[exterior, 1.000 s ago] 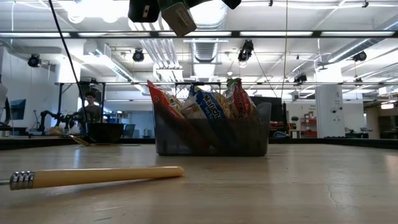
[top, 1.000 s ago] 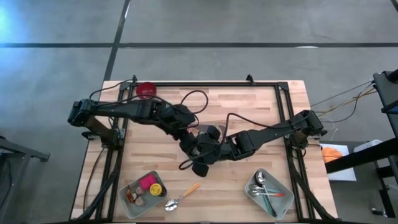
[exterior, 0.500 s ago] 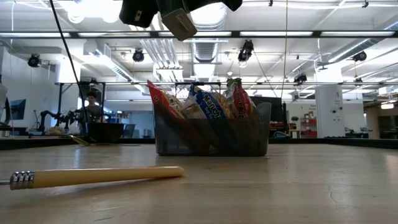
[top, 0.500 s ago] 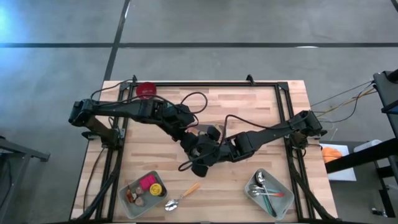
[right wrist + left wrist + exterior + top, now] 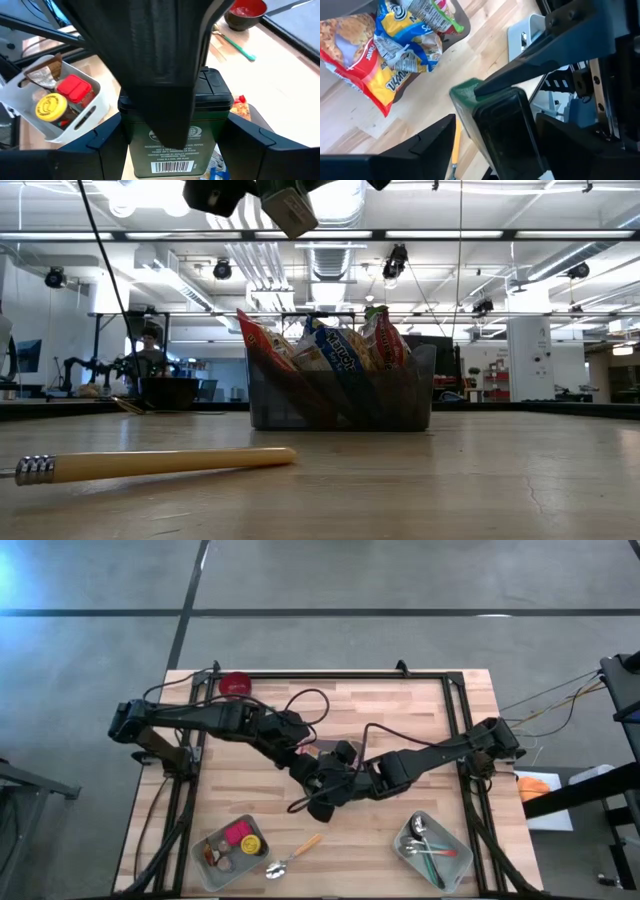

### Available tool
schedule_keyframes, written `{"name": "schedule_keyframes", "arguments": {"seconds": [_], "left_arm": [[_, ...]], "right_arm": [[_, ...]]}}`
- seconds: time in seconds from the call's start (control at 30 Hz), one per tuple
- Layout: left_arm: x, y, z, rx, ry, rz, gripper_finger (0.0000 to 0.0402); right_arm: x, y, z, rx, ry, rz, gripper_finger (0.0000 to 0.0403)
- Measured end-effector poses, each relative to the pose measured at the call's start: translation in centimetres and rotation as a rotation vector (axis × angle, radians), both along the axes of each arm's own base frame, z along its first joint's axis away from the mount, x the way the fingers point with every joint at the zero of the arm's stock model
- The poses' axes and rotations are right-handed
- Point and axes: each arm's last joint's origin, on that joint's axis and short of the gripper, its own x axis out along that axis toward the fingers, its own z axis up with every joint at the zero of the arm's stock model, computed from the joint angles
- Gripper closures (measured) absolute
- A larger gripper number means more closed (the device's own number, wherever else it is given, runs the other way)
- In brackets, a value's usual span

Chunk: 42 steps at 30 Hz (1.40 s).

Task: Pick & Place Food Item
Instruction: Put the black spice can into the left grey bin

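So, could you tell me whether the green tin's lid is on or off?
On. The right wrist view shows the black lid seated on the green tin, held between the right gripper's fingers.

A dark green tin (image 5: 175, 135) with a black hinged lid hangs in the air above the tabletop (image 5: 400, 720), upright, its white label text and barcode facing the right wrist camera. It is held between the right gripper's fingers (image 5: 107, 145).
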Motion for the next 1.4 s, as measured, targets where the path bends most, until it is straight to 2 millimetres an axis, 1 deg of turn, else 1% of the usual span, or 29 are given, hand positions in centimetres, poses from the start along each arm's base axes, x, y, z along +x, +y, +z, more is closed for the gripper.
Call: {"name": "schedule_keyframes", "arguments": {"seconds": [0.17, 0.33, 0.43, 0.87, 0.9, 0.97, 1.03, 1.13, 1.3, 1.4], "left_arm": [[0.1, -0.1, 0.1, -0.001, -0.008, 0.002, 0.0177], [0.1, -0.4, 0.1, -0.018, -0.010, -0.001, 0.0232], [0.1, -0.4, 0.1, -0.029, -0.006, 0.009, 0.0256], [0.1, -0.4, 0.2, -0.040, -0.014, -0.012, 0.0258], [0.0, -0.4, 0.2, -0.037, -0.016, -0.015, 0.0258], [-0.3, -0.4, 0.4, -0.015, -0.024, -0.043, 0.0262], [-0.7, -0.4, 0.8, -0.002, -0.041, -0.070, 0.0279], [-1.9, -0.3, 1.2, 0.018, -0.009, -0.091, 0.0281], [-4.2, -0.1, 2.6, 0.043, -0.014, -0.118, 0.0281], [-5.0, -0.3, 2.8, 0.040, 0.011, -0.163, 0.0281]], "right_arm": [[0.0, 0.2, 0.2, 0.028, -0.013, 0.004, 0.0156], [-0.1, 0.6, 0.2, 0.013, -0.009, 0.025, 0.0156], [-0.1, 0.6, 0.2, 0.003, -0.003, 0.027, 0.0156], [-0.2, 0.7, 0.2, 0.003, 0.001, 0.032, 0.0156], [-0.2, 0.7, 0.2, 0.004, 0.000, 0.031, 0.0148], [-0.1, 0.8, 0.3, 0.026, -0.011, 0.030, 0.0114], [-0.1, 0.9, 0.9, 0.053, -0.052, 0.030, 0.0076], [-0.3, 0.7, 1.9, 0.067, -0.098, 0.022, 0.0039], [-0.3, 0.6, 2.3, 0.050, -0.102, 0.032, 0.0026], [-0.4, 0.8, 3.2, 0.052, -0.125, 0.043, 0.0025]]}}
